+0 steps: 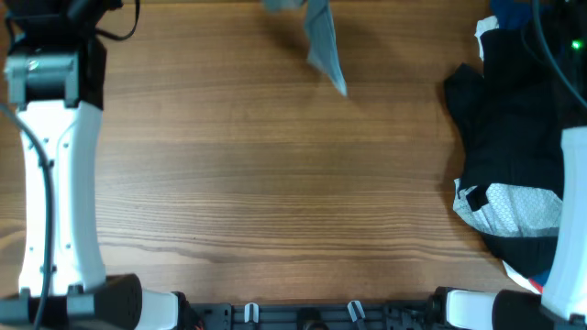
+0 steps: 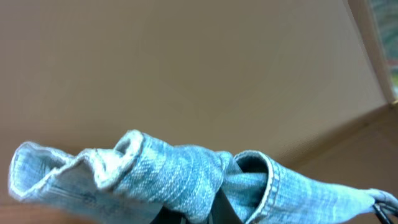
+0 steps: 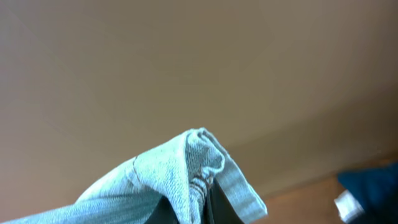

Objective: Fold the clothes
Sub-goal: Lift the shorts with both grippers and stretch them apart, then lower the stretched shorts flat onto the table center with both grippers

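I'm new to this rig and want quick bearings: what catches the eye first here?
Pale denim jeans bunch up close in both wrist views, pinched at the dark fingers. Overhead, only a strip of them shows at the top edge, over the wooden table, and a black garment lies heaped at its right side.

Wooden table [image 1: 275, 183], overhead view. You see brown boards with the grain running left to right. Along the right edge a crumpled black garment [image 1: 514, 119] lies on the wood. A white, fine-patterned cloth [image 1: 518, 206] lies at its near side, touching it. A dark blue cloth [image 1: 509, 11] sits at the far right corner, just beyond the black one. Near the far edge a tip of pale jeans [image 1: 323, 41] shows; whether it touches the wood you cannot tell.
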You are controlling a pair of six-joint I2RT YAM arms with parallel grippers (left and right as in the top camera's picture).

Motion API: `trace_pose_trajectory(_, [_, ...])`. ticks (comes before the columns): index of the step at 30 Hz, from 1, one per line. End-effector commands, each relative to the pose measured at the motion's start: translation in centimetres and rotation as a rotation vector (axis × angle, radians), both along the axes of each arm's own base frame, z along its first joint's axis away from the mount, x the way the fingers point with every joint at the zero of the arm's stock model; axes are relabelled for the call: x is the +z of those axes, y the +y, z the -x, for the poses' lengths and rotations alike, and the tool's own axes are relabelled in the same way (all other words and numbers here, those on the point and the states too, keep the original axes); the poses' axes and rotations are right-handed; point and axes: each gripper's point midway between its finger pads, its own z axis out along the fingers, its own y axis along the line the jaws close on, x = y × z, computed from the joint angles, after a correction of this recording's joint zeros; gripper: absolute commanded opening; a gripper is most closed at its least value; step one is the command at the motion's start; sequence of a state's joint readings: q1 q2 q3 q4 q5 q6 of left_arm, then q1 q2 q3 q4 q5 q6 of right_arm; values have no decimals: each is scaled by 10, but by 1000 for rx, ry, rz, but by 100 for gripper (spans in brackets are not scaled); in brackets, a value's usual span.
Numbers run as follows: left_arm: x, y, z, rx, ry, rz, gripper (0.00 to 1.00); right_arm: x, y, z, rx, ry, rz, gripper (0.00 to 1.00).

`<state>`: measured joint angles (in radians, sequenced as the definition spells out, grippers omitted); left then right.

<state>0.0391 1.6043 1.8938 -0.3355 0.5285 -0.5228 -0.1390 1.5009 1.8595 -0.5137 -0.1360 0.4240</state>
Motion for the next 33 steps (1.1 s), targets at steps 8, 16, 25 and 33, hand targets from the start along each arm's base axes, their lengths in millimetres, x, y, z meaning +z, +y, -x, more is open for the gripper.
trace_pose_trajectory(8, [-247, 98, 38, 367, 948, -345, 4, -209, -53, 17, -146, 759, 33, 4])
trace_pose_trajectory(16, [-314, 128, 76, 456, 1279, -523, 4, -264, -23, 41, 37, 1000, 49, 4])
trace_pose_trajectory(25, [-323, 101, 126, 304, 1493, -455, 4, -311, -22, 80, 18, 1200, 24, 4])
trace_pose_trajectory(33, [-323, 95, 135, 267, 1528, -440, 4, -316, -16, 75, 52, 1177, 2, 4])
